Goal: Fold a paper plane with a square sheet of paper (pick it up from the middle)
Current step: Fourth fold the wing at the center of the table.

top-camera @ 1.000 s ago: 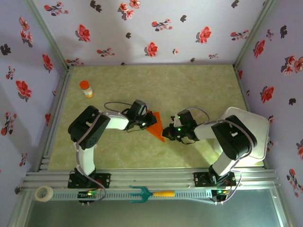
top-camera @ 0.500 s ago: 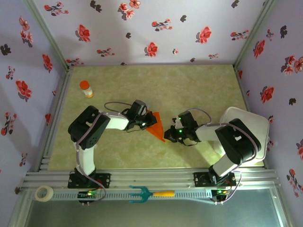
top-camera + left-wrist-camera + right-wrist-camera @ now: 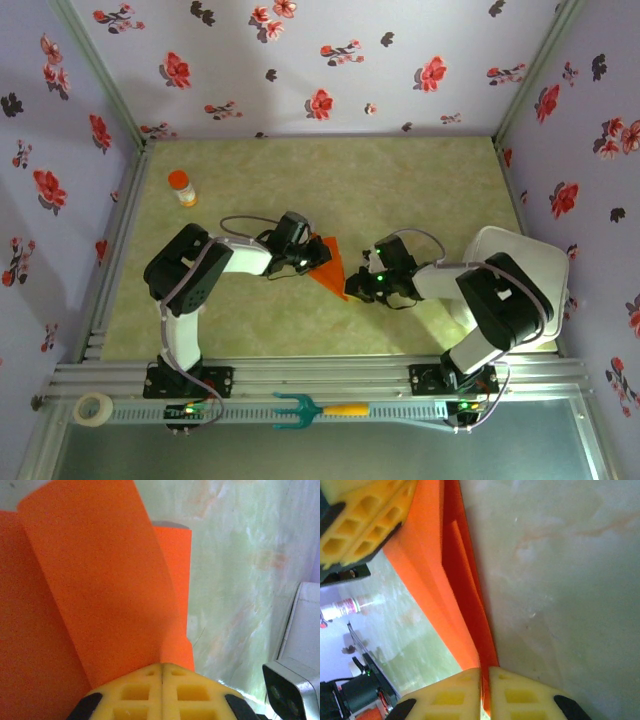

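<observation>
**Workpiece.** The sheet of paper (image 3: 328,267) lies near the middle of the table (image 3: 420,180), between the two arms. It is orange-red and already creased into a narrow triangular form, broad at the far end and pointed toward the near edge. The left wrist view shows overlapping layers, with one flap standing up from the rest. The right wrist view shows several stacked edges running along one long crease.

**Left jaws.** Clenched on the sheet at its broad end, left side. The paper emerges directly from between the closed pads (image 3: 145,692).

**Right jaws.** Slightly open around the pointed end, along the crease. A narrow gap shows between the pads (image 3: 450,697), and the paper edge runs into it. Judged to be not yet grasping the sheet.

**Step in hand (judgement).** An intermediate fold. The body is creased lengthwise, but no finished dart with wings is formed yet.

**Next move (judgement).** One pair of jaws must anchor the sheet while the other carries a flap over and presses it flat. Once the right jaws close, both holds will sit on thin layered edges, so pulling them apart risks a tear or a slip.

**Surroundings.** The orange-capped bottle (image 3: 181,187) stands well apart at the far left, so no interference is expected.
</observation>
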